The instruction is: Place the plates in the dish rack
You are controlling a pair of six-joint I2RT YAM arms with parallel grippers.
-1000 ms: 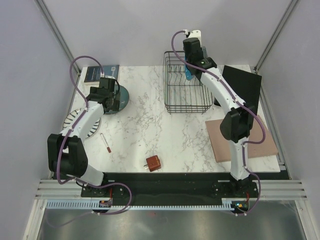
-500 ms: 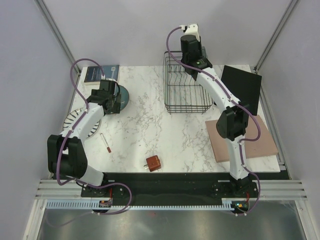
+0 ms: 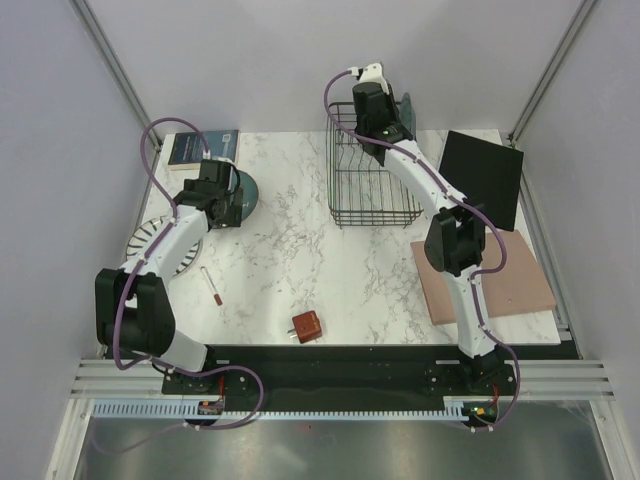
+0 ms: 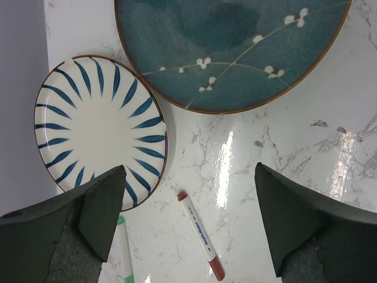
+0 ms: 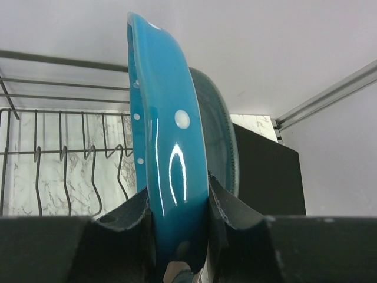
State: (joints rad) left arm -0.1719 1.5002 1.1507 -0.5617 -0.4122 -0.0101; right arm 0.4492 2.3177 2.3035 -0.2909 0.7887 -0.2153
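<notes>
The right gripper (image 5: pixel 179 236) is clamped on the bright blue plate (image 5: pixel 168 147) with white dots, held upright on its edge over the far right corner of the dish rack (image 3: pixel 370 190). A grey-green plate (image 5: pixel 221 135) stands right behind it; whether it is pinched too is unclear. On the left, the left gripper (image 4: pixel 188 171) hangs with fingers wide apart above the dark teal plate (image 4: pixel 235 47), the striped plate (image 4: pixel 97 135) and a red-capped marker (image 4: pixel 200 233).

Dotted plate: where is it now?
The dotted plate stands on edge in the right claw, a grey-green plate beside it; top view: at the far edge of the rack.
</notes>
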